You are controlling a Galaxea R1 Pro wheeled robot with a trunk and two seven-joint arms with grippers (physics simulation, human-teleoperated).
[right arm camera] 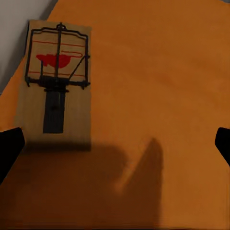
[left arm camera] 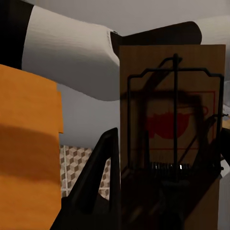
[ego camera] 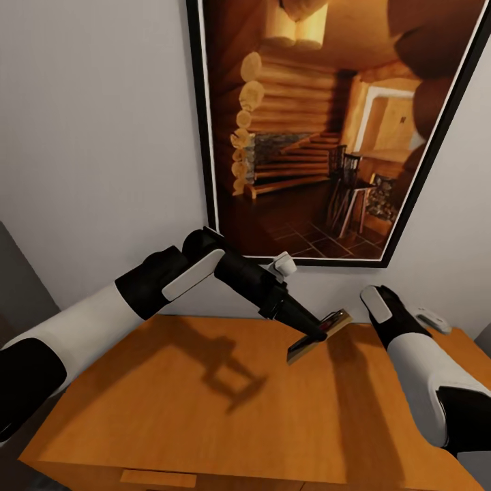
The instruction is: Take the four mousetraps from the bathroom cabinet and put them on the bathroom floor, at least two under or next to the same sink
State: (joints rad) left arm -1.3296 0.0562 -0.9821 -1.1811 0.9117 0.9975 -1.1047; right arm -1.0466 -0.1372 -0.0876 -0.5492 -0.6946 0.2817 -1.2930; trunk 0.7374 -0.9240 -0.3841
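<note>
The left gripper [ego camera: 319, 332] pinches one mousetrap [ego camera: 320, 335] across its middle, holding it tilted just above the cabinet [ego camera: 204, 382] top, near the back wall. The right gripper's dark fingertips [right arm camera: 9, 146] stand wide apart over a second mousetrap [right arm camera: 55, 84] lying flat near the cabinet's edge. A grip across the middle could let the held trap slip or swing during carrying; cube-patterned bathroom floor [left arm camera: 79, 160] waits below.

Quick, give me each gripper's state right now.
Left gripper: closed on a mousetrap, held tilted above the cabinet top.
Right gripper: open, holding nothing, over a second mousetrap lying flat on the cabinet.
</note>
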